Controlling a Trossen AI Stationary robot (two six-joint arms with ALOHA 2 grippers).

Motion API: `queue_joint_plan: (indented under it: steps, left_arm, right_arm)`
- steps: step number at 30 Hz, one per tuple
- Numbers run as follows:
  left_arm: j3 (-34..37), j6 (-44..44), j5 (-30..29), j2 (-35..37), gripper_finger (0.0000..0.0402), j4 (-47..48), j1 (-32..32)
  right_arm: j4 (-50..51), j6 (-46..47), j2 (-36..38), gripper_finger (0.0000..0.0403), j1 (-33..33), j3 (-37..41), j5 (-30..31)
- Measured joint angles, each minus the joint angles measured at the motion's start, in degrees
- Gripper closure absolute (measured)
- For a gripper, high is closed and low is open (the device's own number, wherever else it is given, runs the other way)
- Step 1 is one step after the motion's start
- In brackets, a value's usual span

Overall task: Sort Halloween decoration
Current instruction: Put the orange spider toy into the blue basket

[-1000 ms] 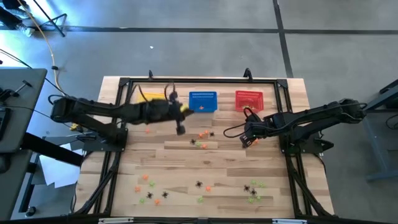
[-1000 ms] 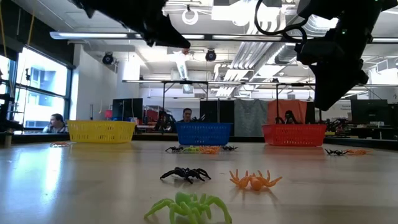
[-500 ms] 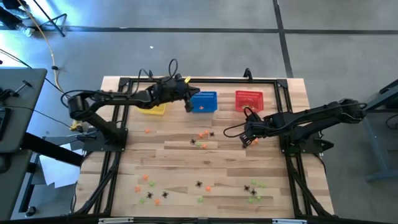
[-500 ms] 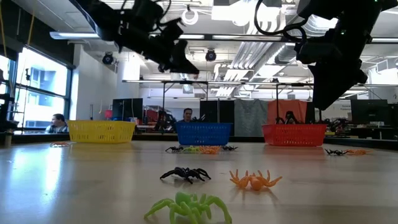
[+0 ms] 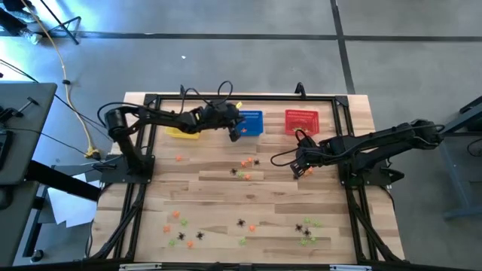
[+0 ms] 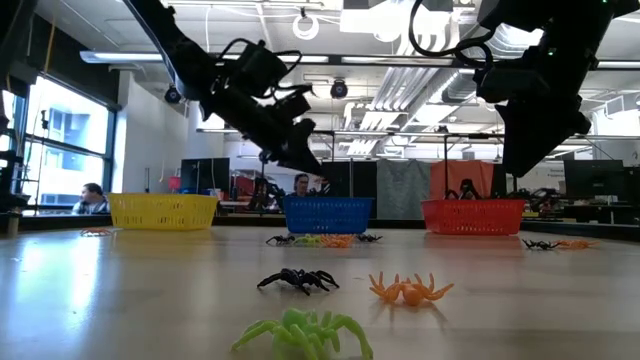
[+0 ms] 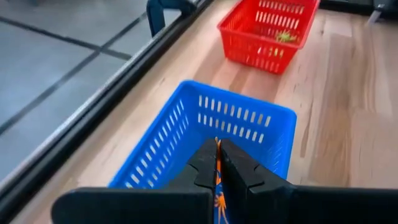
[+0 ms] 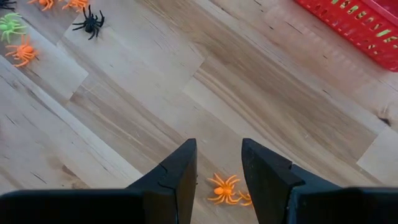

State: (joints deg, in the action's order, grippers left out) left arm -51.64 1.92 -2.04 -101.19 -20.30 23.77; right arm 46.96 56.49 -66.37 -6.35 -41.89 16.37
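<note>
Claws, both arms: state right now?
Left claw: shut on an orange spider, over the blue basket.
Right claw: open, empty, above the table.

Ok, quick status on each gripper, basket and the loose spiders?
Left gripper: jaws shut on orange spider, over blue basket.
Right gripper: jaws open, above an orange spider on the table.
Red basket: holds a green spider.
Yellow basket: contents hidden.

I see tiny black, orange and green spiders (image 5: 245, 163) scattered mid-frame and along the lower table; one orange spider (image 7: 217, 186) sits pinched above the blue basket (image 7: 186, 137).
</note>
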Motion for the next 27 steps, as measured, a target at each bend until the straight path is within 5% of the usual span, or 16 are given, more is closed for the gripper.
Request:
queue_joint_plan:
  steps: [14,27]
  left_arm:
    - [0.00,-0.38,-0.07,-1.09,0.0397,0.94,0.00]
    - [0.00,-0.23,-0.79,-1.09,0.0327,1.49,-0.04]
  right_arm:
    - [-0.02,0.17,0.00,0.0279,0.00,0.00,0.01]
    - [-0.04,0.13,0.00,0.0279,0.00,0.00,-0.01]
